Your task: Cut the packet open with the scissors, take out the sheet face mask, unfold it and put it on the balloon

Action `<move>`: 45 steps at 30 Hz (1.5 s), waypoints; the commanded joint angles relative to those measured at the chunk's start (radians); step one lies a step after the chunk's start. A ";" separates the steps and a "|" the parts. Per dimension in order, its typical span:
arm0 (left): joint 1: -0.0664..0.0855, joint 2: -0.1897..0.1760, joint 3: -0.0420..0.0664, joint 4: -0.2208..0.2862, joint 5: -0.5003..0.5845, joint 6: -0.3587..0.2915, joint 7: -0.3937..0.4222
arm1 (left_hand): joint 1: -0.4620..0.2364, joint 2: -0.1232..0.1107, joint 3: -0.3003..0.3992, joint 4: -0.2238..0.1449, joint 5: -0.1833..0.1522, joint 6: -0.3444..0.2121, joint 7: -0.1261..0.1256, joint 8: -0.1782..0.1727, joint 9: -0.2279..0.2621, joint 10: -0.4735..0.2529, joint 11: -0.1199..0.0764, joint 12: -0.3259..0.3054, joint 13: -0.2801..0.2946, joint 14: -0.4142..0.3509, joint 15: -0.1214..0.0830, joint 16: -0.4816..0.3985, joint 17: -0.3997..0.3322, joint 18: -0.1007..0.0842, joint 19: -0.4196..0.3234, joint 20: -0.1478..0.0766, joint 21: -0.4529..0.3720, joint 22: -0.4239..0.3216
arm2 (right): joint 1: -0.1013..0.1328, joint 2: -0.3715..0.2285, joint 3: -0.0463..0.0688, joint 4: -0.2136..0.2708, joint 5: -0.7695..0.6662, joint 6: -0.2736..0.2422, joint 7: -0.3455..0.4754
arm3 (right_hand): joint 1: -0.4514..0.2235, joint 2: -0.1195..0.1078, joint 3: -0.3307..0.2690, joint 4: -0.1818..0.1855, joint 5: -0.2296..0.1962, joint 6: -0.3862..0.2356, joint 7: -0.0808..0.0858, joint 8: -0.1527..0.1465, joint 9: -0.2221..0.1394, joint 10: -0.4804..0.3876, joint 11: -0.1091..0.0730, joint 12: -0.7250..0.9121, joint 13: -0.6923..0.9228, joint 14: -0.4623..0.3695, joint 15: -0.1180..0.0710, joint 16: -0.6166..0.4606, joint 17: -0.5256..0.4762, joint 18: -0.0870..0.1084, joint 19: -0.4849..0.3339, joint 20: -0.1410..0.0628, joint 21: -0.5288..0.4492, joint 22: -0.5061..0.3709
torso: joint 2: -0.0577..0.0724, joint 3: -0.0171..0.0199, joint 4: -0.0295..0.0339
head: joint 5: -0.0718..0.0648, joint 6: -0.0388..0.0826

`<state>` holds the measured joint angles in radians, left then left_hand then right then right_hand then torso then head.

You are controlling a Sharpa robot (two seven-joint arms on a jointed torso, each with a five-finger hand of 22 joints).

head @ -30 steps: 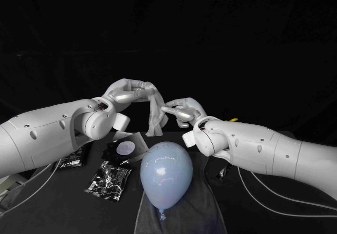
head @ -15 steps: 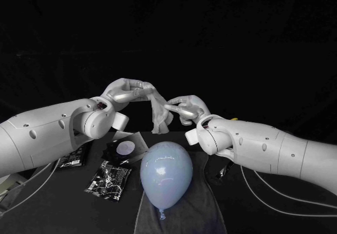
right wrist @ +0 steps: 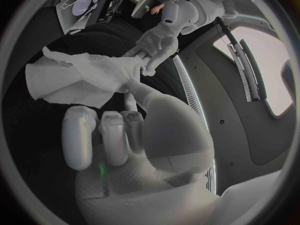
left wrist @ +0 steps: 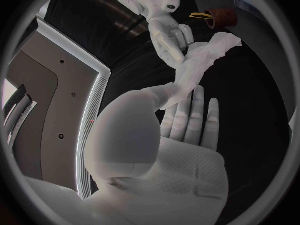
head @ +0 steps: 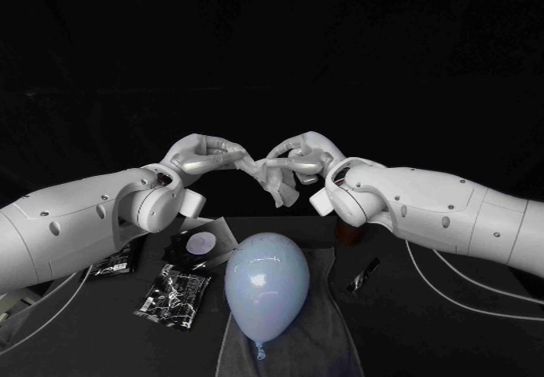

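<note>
White mask (head: pixel 280 187) hangs crumpled between left hand (head: pixel 207 154) and right hand (head: pixel 299 154), both pinching it, with balloon (head: pixel 267 283) below them; packet (head: pixel 176 290) print is unreadable.

Robot lab bench: black table (head: pixel 464 357), black backdrop (head: pixel 272 63).

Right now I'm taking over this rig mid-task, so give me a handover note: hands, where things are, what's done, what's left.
Left hand and right hand each pinch the sheet mask, held up in the air, hanging crumpled between them.
Balloon lies on the grey cloth below; a dark packet lies beside it, on the left arm's side.
Done: mask out of its packet.
Left: spread it open, lay it on the balloon.
</note>
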<state>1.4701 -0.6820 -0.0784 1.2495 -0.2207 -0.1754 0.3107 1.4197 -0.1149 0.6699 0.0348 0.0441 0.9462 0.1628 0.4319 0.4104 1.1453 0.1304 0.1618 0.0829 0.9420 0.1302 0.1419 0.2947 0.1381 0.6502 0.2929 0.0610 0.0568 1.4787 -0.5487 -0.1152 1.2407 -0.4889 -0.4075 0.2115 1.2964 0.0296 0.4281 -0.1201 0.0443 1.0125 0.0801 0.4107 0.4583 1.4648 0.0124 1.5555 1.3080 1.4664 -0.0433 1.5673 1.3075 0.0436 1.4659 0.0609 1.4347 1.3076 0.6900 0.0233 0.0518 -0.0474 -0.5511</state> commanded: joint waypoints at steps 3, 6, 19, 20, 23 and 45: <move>-0.005 0.006 -0.001 -0.006 -0.057 -0.041 0.014 | 0.007 -0.003 0.004 -0.010 0.005 0.002 0.008 0.004 0.067 -0.014 0.003 0.003 0.001 -0.012 0.003 -0.008 0.002 -0.020 -0.019 -0.001 -0.006 -0.002 | 0.049 -0.001 0.001 0.003 -0.286 0.225 -0.216 | -0.005 -0.013 0.011 -0.004 0.004 -0.008 0.001 0.013 0.061 0.097 -0.005 0.004 0.253 0.104 -0.009 0.004 0.263 -0.012 0.040 -0.004 -0.001 0.221 | -0.009 -0.0024 -0.0028 | 0.002 0.007; -0.010 0.009 -0.002 -0.009 -0.052 -0.049 0.014 | 0.005 -0.004 0.007 -0.012 0.005 0.004 0.008 0.004 0.068 -0.021 0.005 0.003 0.001 -0.018 0.005 -0.010 0.003 -0.023 -0.030 -0.001 -0.008 -0.003 | 0.076 0.003 0.001 0.000 -0.378 0.292 -0.276 | -0.007 -0.015 0.017 -0.007 0.004 -0.008 0.001 0.017 0.063 0.099 -0.005 0.006 0.254 0.104 -0.009 0.004 0.263 -0.014 0.043 -0.004 0.005 0.223 | -0.013 -0.0036 -0.0032 | 0.000 0.009; -0.034 0.008 0.002 0.004 0.036 -0.045 0.028 | -0.015 -0.004 0.025 -0.028 0.005 0.006 0.013 0.003 0.079 -0.087 0.025 0.010 -0.001 -0.108 0.029 -0.005 0.006 -0.061 -0.146 -0.001 -0.015 -0.010 | 0.137 0.032 -0.004 -0.008 -0.817 0.366 -0.430 | -0.022 -0.023 0.034 -0.010 0.005 -0.005 -0.003 0.029 0.066 0.100 -0.008 0.007 0.255 0.104 -0.010 0.004 0.263 -0.019 0.054 -0.006 0.027 0.230 | -0.029 -0.0128 -0.0086 | -0.003 0.011; -0.034 0.007 0.002 0.004 0.038 -0.042 0.027 | -0.017 -0.004 0.025 -0.029 0.005 0.008 0.013 0.004 0.080 -0.088 0.026 0.013 -0.001 -0.116 0.030 -0.003 0.007 -0.064 -0.159 -0.001 -0.016 -0.011 | 0.138 0.034 -0.005 -0.007 -0.845 0.357 -0.435 | -0.022 -0.023 0.034 -0.010 0.005 -0.005 -0.003 0.029 0.066 0.100 -0.008 0.007 0.255 0.104 -0.010 0.004 0.263 -0.019 0.054 -0.006 0.027 0.230 | -0.029 -0.0130 -0.0075 | -0.002 0.013; -0.037 0.001 0.003 0.017 0.042 -0.040 0.032 | -0.022 -0.005 0.027 -0.033 0.005 0.009 0.020 0.005 0.083 -0.101 0.028 0.018 0.000 -0.144 0.035 0.004 0.009 -0.073 -0.193 0.000 -0.018 -0.013 | 0.140 0.036 -0.005 0.003 -0.906 0.323 -0.444 | -0.027 -0.026 0.040 -0.010 0.005 -0.003 -0.005 0.033 0.066 0.103 -0.009 0.011 0.259 0.104 -0.011 0.004 0.263 -0.020 0.057 -0.007 0.033 0.232 | -0.029 -0.0129 -0.0074 | -0.004 0.013; -0.068 0.000 -0.005 0.030 -0.025 -0.054 0.012 | -0.018 -0.001 0.046 -0.065 0.005 0.014 0.023 0.000 0.085 -0.122 0.030 0.053 0.006 -0.199 0.039 0.062 0.030 -0.076 -0.228 0.001 -0.018 -0.013 | 0.134 0.018 -0.017 0.081 -0.939 0.209 -0.412 | -0.031 -0.028 0.050 -0.011 0.005 -0.002 -0.006 0.036 0.066 0.102 -0.011 0.010 0.258 0.104 -0.012 0.004 0.263 -0.020 0.058 -0.009 0.033 0.231 | -0.040 -0.0084 -0.0083 | 0.006 0.039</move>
<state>1.4037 -0.6851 -0.0843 1.2767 -0.1958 -0.2206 0.3221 1.3983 -0.1253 0.7163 -0.0253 0.0463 0.9524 0.1872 0.4341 0.4498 1.0308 0.1626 0.2086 0.0879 0.7501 0.1680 0.2012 0.3238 0.0758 0.4286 0.2931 0.0492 0.0449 1.6139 -0.5310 -0.1333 1.3123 -1.3790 -0.1623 -0.2058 1.2700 0.0032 0.4723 -0.1336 0.0463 1.0073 0.0747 0.4437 0.4588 1.4665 0.0071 1.5635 1.3081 1.4665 -0.0503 1.5637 1.3082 0.0294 1.4654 0.0611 1.4694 1.3074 0.6503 0.0133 0.0446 -0.0436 -0.5165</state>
